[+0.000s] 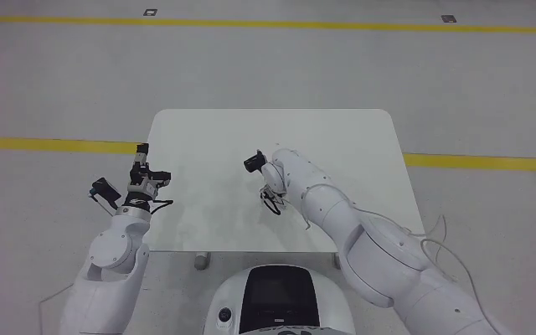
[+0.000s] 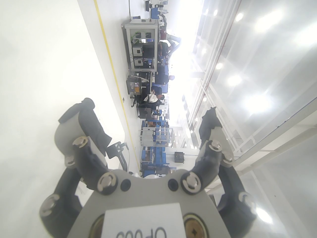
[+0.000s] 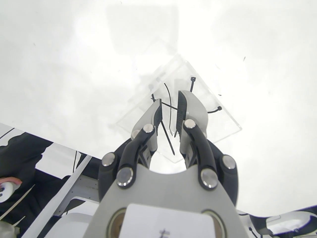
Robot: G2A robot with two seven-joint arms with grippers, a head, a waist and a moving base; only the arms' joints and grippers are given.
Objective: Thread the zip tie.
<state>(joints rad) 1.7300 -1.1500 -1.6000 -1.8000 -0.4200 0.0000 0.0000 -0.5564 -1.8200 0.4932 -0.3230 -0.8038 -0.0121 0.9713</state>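
The fingers (image 3: 182, 107) of the right gripper (image 3: 170, 97) have grey metal shells with black ribbed pads. They stand released, with a narrow gap between them, and they do not grasp anything. Under this gap lie several black zip ties (image 3: 170, 117), thin and slightly curved, each with a small square head. They cross each other loosely inside a flat tray (image 3: 223, 134) of clear plastic, which is square with thin raised edges. The tray rests on the white, smooth table (image 1: 335, 151), and plain white surface goes around it on all sides. In the top view the right gripper (image 1: 254, 161) is near the middle of the table, a little toward 7 o'clock, well apart from every edge. The left gripper (image 1: 146, 172) is at the 9 o'clock edge of the table, beside the rounded corner. Its fingers (image 2: 84, 125) are dark and rounded, and they are spread wide and hold nothing. The left gripper (image 2: 148, 107) points away over the floor, well apart from the tray.
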